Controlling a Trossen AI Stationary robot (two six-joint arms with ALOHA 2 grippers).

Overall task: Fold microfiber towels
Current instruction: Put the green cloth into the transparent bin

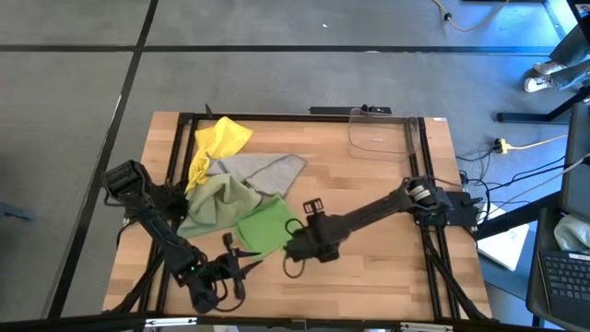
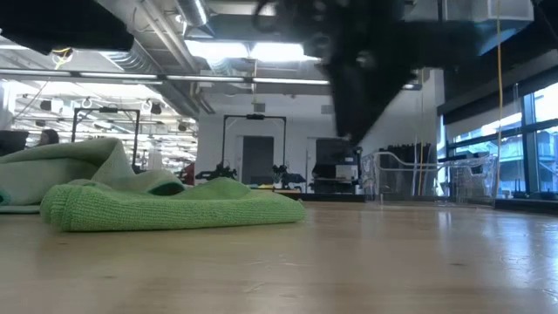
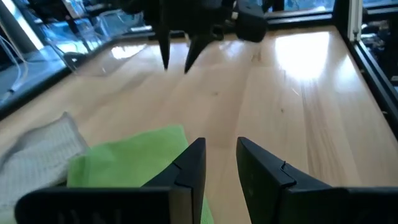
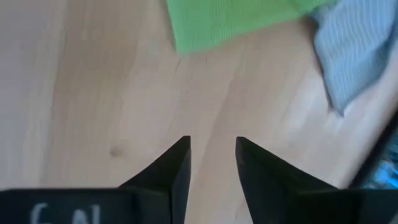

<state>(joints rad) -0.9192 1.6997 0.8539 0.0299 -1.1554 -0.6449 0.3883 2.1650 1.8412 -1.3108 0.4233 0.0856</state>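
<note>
Looking level across the wooden table (image 2: 392,262), only the folded bright green microfiber towel (image 2: 174,205) is seen nearest. Overhead, both grippers, left (image 1: 241,267) and right (image 1: 293,261), are shown slightly spread, empty, flanking it; the yellow towel (image 1: 219,140) lies farthest.

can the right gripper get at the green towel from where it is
Probably yes. The right gripper hangs over bare wood beside the green towel, fingers apart and empty, with nothing between them; the left gripper sits at the towel's near corner.
</note>
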